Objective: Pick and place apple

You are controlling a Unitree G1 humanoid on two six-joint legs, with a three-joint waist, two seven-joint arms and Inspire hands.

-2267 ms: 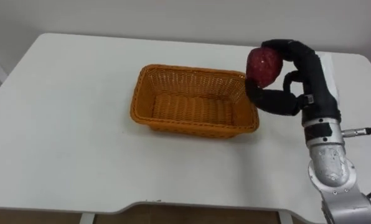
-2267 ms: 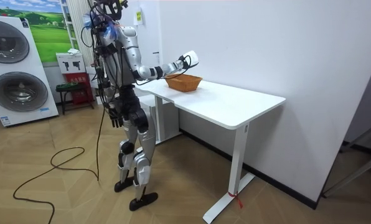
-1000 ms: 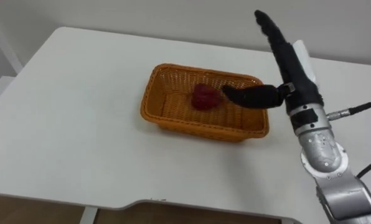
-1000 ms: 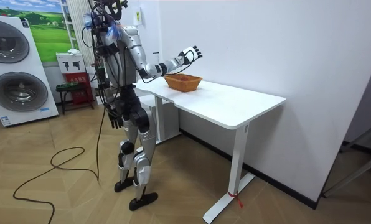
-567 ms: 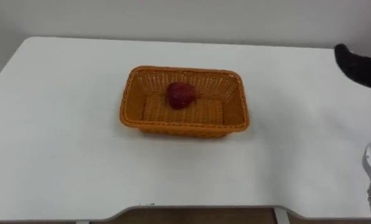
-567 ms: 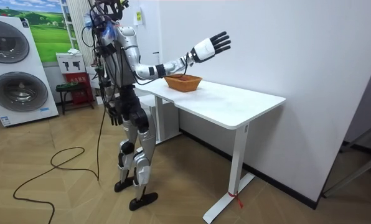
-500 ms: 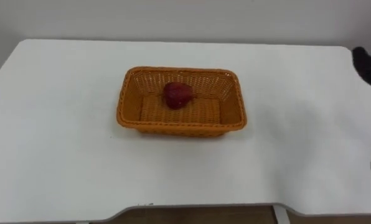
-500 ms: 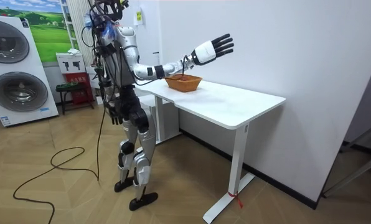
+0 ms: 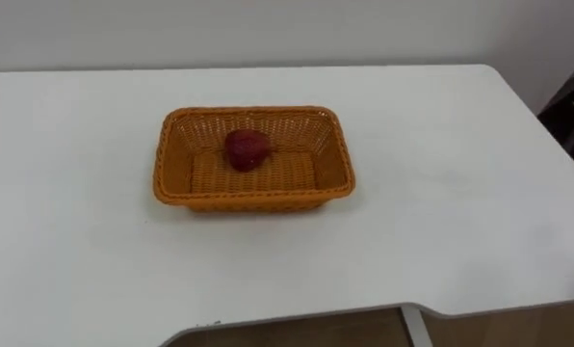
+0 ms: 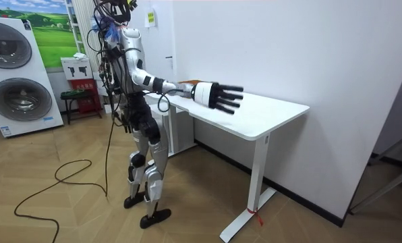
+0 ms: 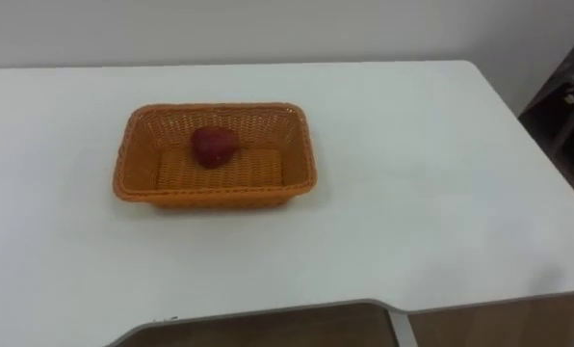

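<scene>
A dark red apple (image 9: 246, 149) lies inside an orange wicker basket (image 9: 176, 183), towards its far side, on the white table (image 9: 441, 173). The same apple (image 11: 213, 146) and basket (image 11: 133, 183) appear in the right eye view. In the room view my right hand (image 10: 218, 96) is held out level a little above table height, open with its fingers spread and nothing in it, well away from the apple. My left hand (image 10: 122, 124) hangs down by my hip.
I stand at the table's (image 10: 268, 115) long side, the one with the cut-out edge. The table's right edge and near edge (image 9: 297, 323) are close. A washing machine (image 10: 22, 81) and a small stool (image 10: 76, 98) stand behind me.
My right hand let the apple go into the basket, opened, rose, then swung out and down to a little above table height. The eye view shifted; the apple lies still.
</scene>
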